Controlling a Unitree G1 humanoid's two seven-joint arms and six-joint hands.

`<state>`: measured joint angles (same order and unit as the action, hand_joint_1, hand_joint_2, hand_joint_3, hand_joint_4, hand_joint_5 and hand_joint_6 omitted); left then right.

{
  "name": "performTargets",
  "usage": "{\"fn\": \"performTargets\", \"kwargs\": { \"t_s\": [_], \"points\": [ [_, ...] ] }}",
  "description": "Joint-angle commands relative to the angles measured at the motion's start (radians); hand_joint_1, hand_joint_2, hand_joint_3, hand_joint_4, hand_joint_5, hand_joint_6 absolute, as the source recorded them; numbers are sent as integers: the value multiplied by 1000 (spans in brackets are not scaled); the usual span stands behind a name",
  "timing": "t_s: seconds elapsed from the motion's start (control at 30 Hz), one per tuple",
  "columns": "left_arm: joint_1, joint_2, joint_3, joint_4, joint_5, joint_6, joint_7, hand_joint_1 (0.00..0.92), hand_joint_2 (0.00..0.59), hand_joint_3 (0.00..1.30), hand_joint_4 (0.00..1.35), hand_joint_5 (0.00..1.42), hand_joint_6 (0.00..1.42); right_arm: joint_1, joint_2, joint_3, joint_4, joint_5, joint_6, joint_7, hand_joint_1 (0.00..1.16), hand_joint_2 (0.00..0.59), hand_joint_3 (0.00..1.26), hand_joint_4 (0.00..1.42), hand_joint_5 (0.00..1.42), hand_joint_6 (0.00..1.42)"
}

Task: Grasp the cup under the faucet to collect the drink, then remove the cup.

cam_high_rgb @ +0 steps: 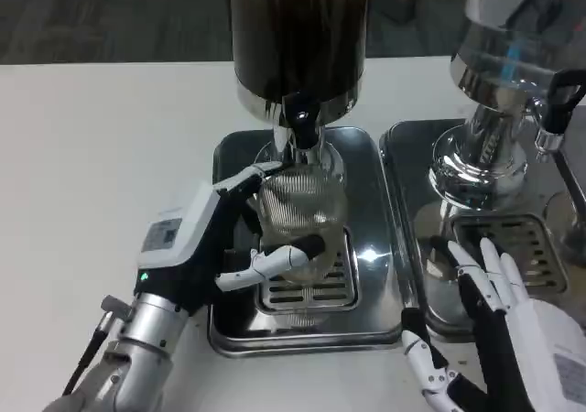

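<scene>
Tabletop (101, 156) carries two steel drip trays side by side. Left tray (366, 247), at centre, supports the dark dispenser (298, 37), so spills fall through its grate. The second dispenser (508, 73) stands at 2 o'clock on its own tray (407, 146). The left hand (233, 238) wraps the clear ribbed cup (300, 209) from 9 o'clock, fingers closed around it, holding it directly below the faucet (300, 119) to catch the drink. The right hand (499, 311) waits at 4 o'clock, fingers spread, holding nothing.

Clear ribbed cup (302, 212) upright under black faucet (301, 116), on drip tray grate (311, 288)
</scene>
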<state>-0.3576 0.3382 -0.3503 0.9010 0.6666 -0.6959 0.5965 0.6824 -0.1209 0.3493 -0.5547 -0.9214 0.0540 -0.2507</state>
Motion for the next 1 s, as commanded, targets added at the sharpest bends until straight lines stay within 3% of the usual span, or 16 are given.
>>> {"fn": "performTargets", "kwargs": {
  "t_s": [0.03, 0.47, 1.0],
  "points": [
    [23, 14, 2, -31, -16, -21, -15, 121, 59, 339, 463, 708, 1080, -13, 5, -7, 16, 9, 7, 3, 337, 454, 137, 0, 0, 154],
    [96, 54, 35, -143, -51, -47, -56, 121, 59, 345, 463, 689, 1057, -50, 6, -6, 62, 32, -1, -7, 326, 463, 136, 0, 0, 160],
    [187, 125, 138, -262, -104, -42, -101, 103, 50, 347, 451, 654, 1034, -102, 3, -5, 109, 64, -10, -11, 317, 488, 156, 0, 1, 176]
  ]
}}
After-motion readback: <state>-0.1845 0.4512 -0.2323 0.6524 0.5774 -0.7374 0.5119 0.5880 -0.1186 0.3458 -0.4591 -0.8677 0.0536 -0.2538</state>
